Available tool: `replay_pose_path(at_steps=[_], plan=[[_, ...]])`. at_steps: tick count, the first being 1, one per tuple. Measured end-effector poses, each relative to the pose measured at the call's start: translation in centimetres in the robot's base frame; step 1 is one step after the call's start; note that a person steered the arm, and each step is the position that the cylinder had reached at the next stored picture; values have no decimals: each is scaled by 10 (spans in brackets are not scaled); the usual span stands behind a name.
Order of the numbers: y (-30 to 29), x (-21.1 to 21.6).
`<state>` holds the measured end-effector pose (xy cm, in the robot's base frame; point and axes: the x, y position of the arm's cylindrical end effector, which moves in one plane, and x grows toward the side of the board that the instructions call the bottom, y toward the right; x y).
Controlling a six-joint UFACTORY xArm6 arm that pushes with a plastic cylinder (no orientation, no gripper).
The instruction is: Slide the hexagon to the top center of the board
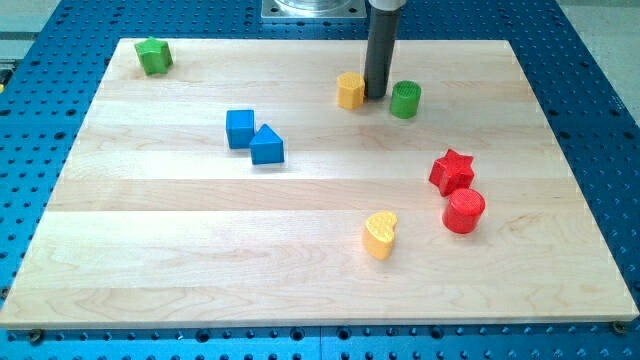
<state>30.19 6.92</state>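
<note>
- My tip (376, 97) is down on the wooden board (300, 250), near the view's top, slightly right of centre. It's a bare rod, nothing to open or close, holding nothing.
- Yellow hexagon (351, 90) sits just left of my tip; looks like contact, but I can't confirm from this angle.
- Green cylinder (405, 100) just right of my tip, small gap visible.
- Blue cube (240, 129) and blue triangular block (267, 146) at left-centre, touching or nearly so.
- Green star-like block (154, 56) in the view's top-left corner, shape not sharp.
- Red star (452, 171) and red cylinder (464, 211) at right, close together.
- Yellow heart (380, 235) lower centre, apart from the rest.
</note>
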Motion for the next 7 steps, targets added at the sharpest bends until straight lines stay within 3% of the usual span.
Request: replay_pose_path(at_steps=[4, 6, 7], plan=[[-80, 54], [-167, 0], [-174, -41]])
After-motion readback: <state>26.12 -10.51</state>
